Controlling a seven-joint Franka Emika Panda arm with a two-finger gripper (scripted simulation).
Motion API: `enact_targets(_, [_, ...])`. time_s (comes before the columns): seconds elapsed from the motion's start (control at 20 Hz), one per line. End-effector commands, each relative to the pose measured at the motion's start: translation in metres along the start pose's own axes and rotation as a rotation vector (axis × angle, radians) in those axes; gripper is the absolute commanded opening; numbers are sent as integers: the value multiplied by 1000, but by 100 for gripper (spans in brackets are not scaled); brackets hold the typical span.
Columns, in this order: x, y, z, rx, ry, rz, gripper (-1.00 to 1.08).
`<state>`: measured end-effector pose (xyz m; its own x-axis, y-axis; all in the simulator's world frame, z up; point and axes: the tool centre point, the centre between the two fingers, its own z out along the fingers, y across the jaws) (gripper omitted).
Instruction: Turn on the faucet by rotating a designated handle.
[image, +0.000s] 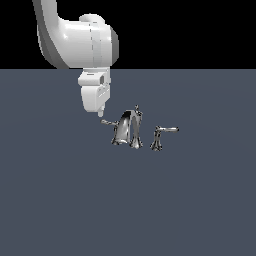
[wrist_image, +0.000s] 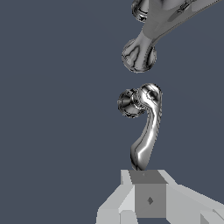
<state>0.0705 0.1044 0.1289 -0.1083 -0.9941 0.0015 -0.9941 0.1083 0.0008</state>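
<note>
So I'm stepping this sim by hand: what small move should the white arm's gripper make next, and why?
Probably ease down a little farther: the gripper hovers just above the short chrome lever handle beside the arched chrome spout, not clearly touching it.

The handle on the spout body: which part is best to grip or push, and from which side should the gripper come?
Probably best taken near the rounded tip of the handle, the end farthest from the spout of the faucet, since the lever is thin and juts sideways toward the exterior view's left. The gripper hangs just above that tip, so coming straight down looks simplest. Whether its fingers are open is unclear.
</note>
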Motion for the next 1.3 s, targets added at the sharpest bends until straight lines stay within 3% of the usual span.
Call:
enact_targets(0.0, [6,-12,11,1,1,54,-100])
enact_targets(0.65, [24,-38,34,1,-1,178,-100])
enact_targets(1.25, [9,-13,34,1,-1,178,-100])
